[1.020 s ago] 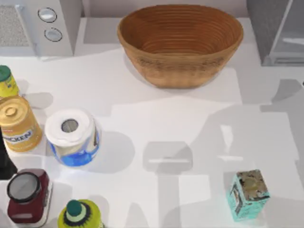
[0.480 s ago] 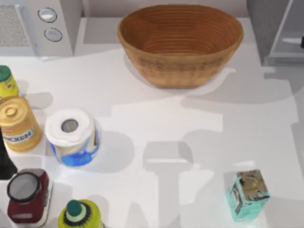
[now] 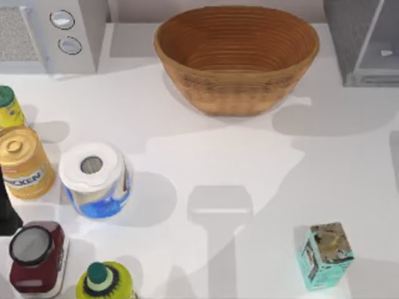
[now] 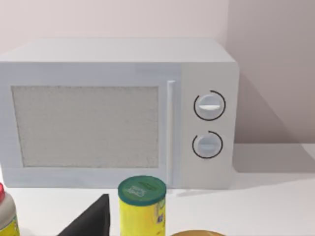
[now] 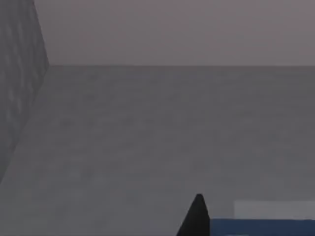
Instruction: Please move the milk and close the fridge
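Far left of the desk (image 3: 206, 156), the microwave (image 3: 53, 34) with its two round knobs sits pushed to the back wall, out of the working lane. In front of it crowd a yellow green-lidded canister (image 3: 9, 107), a gold-lidded tin (image 3: 24, 161), a paper roll (image 3: 95, 179), a dark red jar (image 3: 34, 256) and a green-capped bottle (image 3: 103, 281). The left tool (image 4: 91, 220) is parked low by that canister, facing the microwave; I cannot tell whether it is clenched or released.

Centre back, the woven basket (image 3: 237, 56) stands with nothing in it. Front right, the teal patterned carton (image 3: 325, 254) stands alone, not our target.

Back right corner: the fridge (image 3: 361, 40), its pale door panel swung open. The right wrist view looks onto grey walls and floor, so I judge that arm is reaching inside. One dark finger (image 5: 196, 219) of the right tool (image 5: 206, 228) rests against the milk (image 5: 263, 227), blue with a white band, apparently gripped for carrying in or out, though I can't confirm the clamp. The door needs closing afterwards.
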`<state>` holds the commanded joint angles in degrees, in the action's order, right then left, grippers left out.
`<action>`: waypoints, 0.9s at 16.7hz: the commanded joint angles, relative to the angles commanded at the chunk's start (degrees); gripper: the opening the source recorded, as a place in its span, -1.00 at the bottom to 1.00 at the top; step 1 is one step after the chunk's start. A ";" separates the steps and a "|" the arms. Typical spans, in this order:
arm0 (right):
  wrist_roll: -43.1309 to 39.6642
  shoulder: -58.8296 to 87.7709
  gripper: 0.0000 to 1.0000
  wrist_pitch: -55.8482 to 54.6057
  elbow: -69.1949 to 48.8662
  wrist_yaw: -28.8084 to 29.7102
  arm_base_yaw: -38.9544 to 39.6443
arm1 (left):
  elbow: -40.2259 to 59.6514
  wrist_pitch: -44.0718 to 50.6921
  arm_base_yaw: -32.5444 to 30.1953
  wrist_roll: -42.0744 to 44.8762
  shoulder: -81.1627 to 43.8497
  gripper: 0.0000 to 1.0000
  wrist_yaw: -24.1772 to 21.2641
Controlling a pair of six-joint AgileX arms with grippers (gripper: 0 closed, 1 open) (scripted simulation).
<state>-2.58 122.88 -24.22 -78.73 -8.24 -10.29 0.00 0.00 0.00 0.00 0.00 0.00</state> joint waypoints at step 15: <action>-0.18 1.30 -0.40 1.30 -1.39 -0.66 -0.68 | 0.00 0.00 0.00 0.00 0.00 1.00 0.00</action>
<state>-2.77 124.18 -22.92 -80.12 -8.90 -10.97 0.00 0.00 0.00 0.00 0.00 0.00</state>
